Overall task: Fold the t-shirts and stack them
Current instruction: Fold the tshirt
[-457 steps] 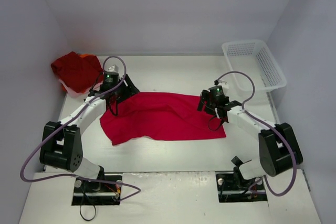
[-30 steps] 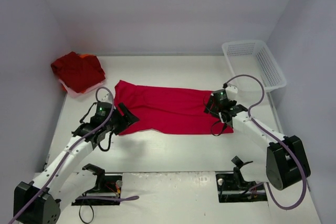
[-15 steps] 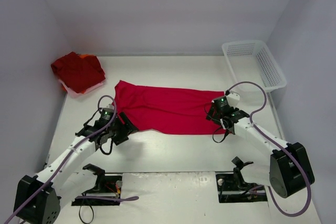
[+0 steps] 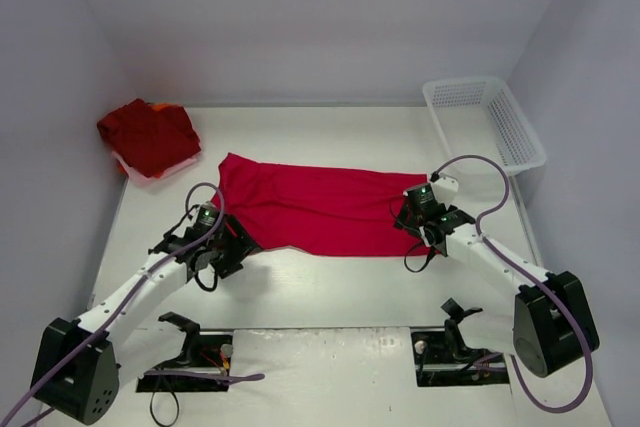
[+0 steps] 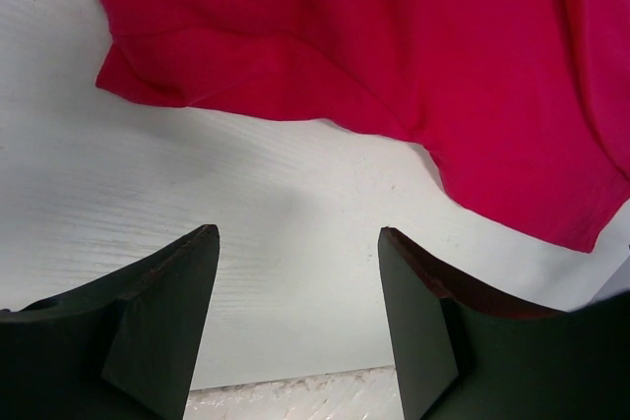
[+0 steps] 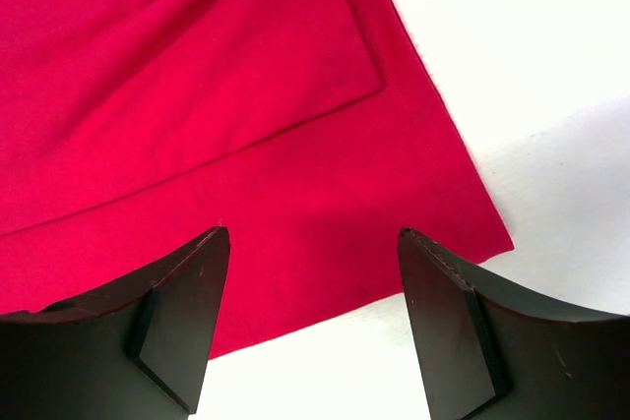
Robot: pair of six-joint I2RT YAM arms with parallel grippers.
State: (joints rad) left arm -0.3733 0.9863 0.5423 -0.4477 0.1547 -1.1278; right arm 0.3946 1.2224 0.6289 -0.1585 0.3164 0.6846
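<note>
Jaws apart and empty, the left gripper (image 5: 295, 243) hovers over the white table (image 4: 330, 287) just off the near-left corner of the flat red cloth t-shirt (image 4: 320, 209), having drawn nearer its base since a second ago. The right gripper (image 6: 310, 233), equally open, hangs over the right hem. One darker red cloth heap (image 4: 148, 135) lies far left, one white plastic mesh basket (image 4: 485, 119) far right.

White plastic mesh basket (image 4: 512, 125) at the far right corner of the white table (image 4: 330, 287)
</note>
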